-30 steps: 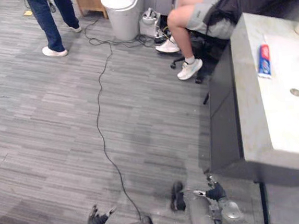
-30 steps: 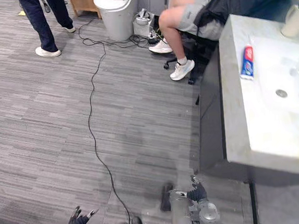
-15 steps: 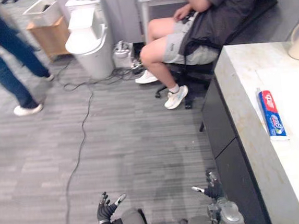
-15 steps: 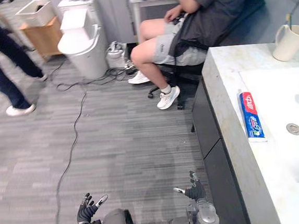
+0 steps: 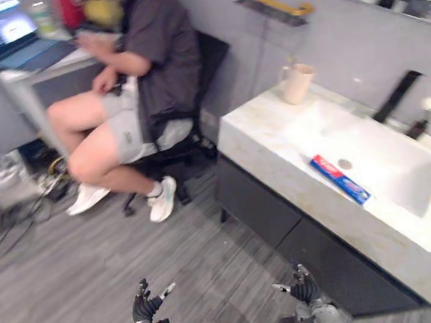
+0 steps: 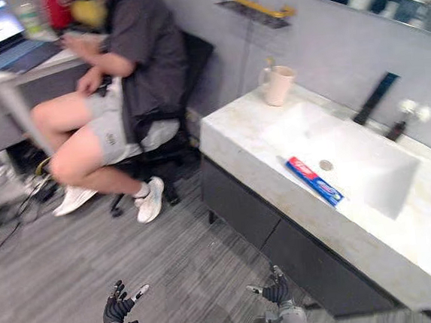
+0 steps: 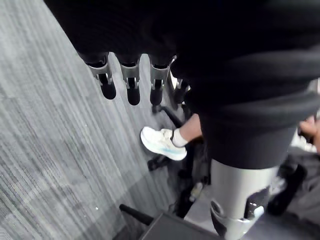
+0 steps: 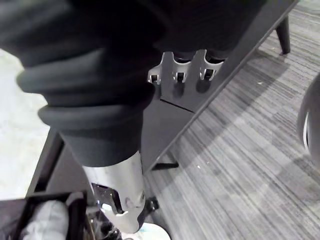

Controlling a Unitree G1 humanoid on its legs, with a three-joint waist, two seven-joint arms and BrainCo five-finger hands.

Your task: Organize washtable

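The washtable (image 5: 275,152) is a pale marble counter with a sunken white basin, standing on a dark cabinet at the right. A red, white and blue toothpaste tube (image 5: 340,180) lies on the basin's near rim. At the counter's far corner, by the wall, stands a cream cup (image 5: 296,83) with something upright in it. A black tap (image 5: 395,96) rises behind the basin. My left hand (image 5: 145,307) and right hand (image 5: 304,288) hang low over the floor, well short of the counter. Both have relaxed, spread fingers (image 7: 132,85) and hold nothing.
A person sits on a black office chair (image 5: 195,95) just left of the washtable, legs stretched over the grey floor (image 5: 74,272). A desk with a laptop (image 5: 9,51) is at the far left. A gold shelf (image 5: 273,1) and a mirror hang above the counter.
The camera has swung up and to the right, so more of the washtable and wall now show. Both hands stay low with fingers spread.
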